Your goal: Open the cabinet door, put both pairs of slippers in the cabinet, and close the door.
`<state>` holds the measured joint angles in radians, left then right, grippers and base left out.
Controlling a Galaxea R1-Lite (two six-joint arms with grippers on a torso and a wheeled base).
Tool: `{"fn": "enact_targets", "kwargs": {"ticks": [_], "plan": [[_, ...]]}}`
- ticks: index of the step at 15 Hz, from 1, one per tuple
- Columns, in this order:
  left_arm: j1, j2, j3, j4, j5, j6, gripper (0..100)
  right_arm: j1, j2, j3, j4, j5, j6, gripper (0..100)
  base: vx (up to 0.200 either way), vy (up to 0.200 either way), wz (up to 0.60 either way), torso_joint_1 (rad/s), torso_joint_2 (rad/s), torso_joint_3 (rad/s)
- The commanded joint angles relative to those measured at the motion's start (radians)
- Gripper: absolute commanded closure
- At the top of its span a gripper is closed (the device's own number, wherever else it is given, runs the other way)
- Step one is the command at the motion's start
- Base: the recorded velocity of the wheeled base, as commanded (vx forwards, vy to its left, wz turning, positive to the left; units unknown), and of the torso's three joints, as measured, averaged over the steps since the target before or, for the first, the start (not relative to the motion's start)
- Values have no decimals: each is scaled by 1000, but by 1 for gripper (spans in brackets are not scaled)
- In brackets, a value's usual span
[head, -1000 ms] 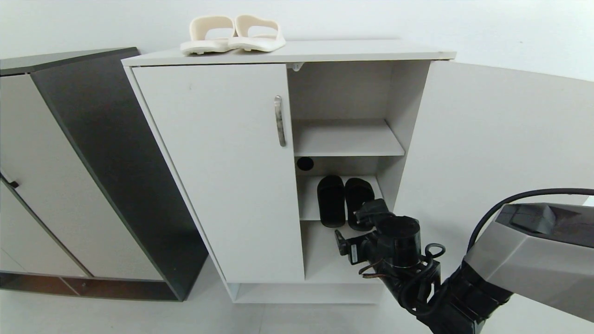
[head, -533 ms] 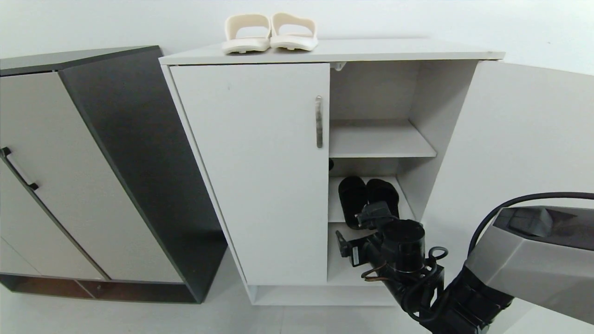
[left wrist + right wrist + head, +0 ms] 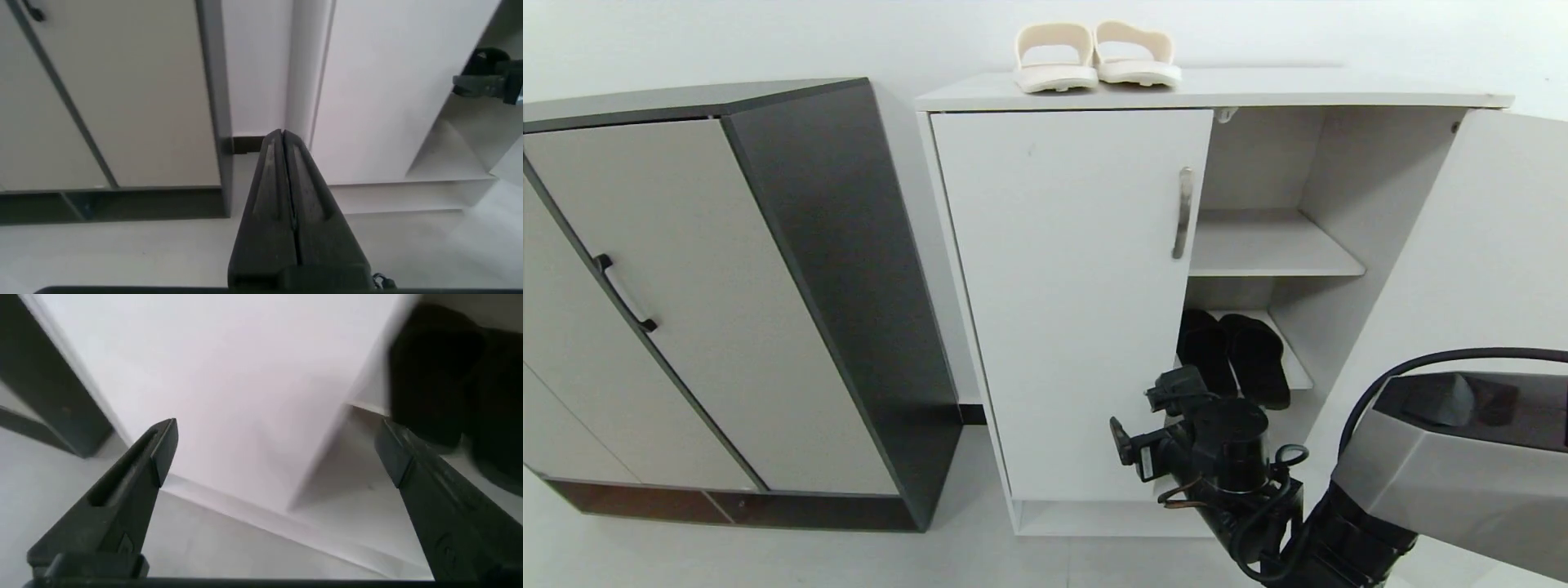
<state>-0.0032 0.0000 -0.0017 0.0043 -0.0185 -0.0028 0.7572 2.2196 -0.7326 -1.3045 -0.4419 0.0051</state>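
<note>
Head view: cream slippers [image 3: 1097, 57] atop cabinet [image 3: 1298, 86]

black slippers [image 3: 1258, 359] partly hidden by closed door [image 3: 1070, 302] — blurred in right wrist view, open door [image 3: 1503, 245] cropped

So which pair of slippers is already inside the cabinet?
The black pair, inside the open cabinet; the cream pair sits on its top.

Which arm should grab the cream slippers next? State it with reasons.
Right, probably. The right hand is open, in front of the cabinet below the slippers; the left hand is shut, facing the gap beside it.
</note>
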Motion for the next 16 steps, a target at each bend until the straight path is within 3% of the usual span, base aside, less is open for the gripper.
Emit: {"fn": "enact_targets", "kwargs": {"ticks": [1,4,16], "plan": [[0,2,0,0,0,0,100,5,22,24,-19,2,-25,0,0,200,0,-2,-2,2],[0,2,0,0,0,0,100,2,57,33,-119,11,-59,0,0,0,0,0,0,0],[0,2,0,0,0,0,100,1,74,28,-142,35,-73,0,0,0,0,0,0,0]]}}
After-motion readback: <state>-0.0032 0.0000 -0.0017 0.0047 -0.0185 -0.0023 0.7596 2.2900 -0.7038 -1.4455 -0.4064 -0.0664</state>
